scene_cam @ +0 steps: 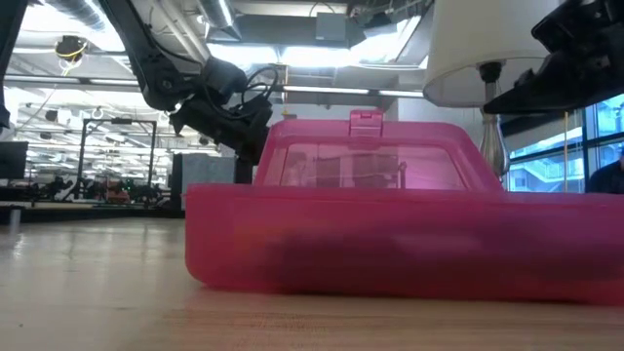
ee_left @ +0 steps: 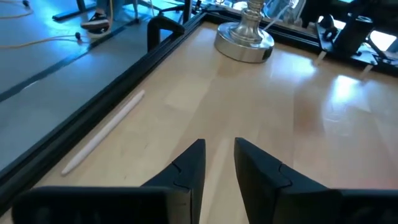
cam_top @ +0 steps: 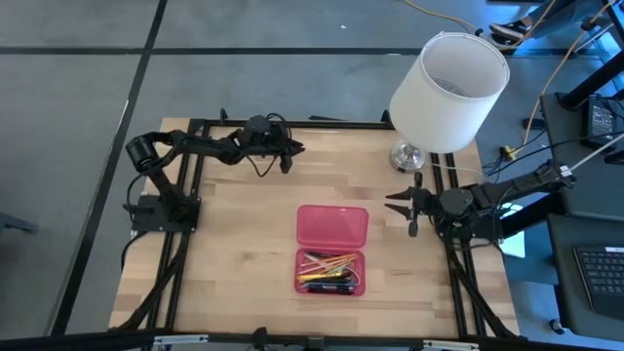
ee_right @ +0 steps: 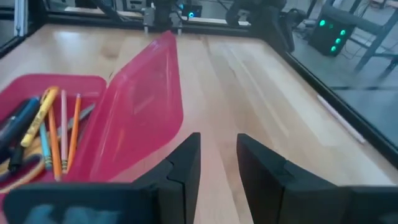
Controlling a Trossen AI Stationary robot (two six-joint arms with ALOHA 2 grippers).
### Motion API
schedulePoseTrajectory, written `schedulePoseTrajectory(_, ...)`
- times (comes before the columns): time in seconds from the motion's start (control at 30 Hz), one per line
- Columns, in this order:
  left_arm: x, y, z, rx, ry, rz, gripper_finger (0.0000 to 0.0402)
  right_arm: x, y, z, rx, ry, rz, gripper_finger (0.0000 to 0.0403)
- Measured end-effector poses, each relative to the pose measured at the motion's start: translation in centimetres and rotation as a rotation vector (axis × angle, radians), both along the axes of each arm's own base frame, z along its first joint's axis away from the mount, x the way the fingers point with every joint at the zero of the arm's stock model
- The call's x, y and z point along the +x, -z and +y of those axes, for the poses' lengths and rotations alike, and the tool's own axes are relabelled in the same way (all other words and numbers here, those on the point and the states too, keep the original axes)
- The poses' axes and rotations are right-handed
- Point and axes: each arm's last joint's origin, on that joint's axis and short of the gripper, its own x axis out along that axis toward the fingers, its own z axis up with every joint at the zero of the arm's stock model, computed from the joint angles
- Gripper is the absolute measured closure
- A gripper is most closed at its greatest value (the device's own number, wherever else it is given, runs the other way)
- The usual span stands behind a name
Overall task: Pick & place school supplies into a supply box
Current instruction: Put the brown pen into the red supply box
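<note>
Apparently near done: pink pencil case (cam_top: 331, 226) lies open mid-table, lid propped up, pencils and pens (cam_top: 329, 269) piled in its tray. Scissors not made out. No loose supplies seen on wooden table (cam_top: 234, 253). Left gripper (cam_top: 287, 154) hovers near far edge, well apart from case, fingers narrowly parted, holding nothing. Right gripper (cam_top: 402, 207) hangs beside lid, near lamp (cam_top: 444, 93), fingers slightly apart, empty. Left to do, by judgement: maybe close lid

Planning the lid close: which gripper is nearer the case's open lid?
The right gripper, fingers slightly apart, sits just beside the raised lid. The left gripper is farther off, near the table's far edge.
</note>
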Motion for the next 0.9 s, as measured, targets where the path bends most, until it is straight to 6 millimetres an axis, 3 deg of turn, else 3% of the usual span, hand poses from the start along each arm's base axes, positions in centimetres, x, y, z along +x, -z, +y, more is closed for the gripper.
schedulePoseTrajectory(0.4, -0.05, -0.03, 0.08, 0.002, 0.006, -0.004, 0.0283, -0.05, 0.14, -0.04, -0.101, -0.021, 0.034, 0.0295)
schedulePoseTrajectory(0.9, 0.13, 0.24, -0.42, 0.02, 0.042, 0.031, 0.0206, -0.27, -0.23, -0.88, -0.247, 0.268, 0.019, 0.0295)
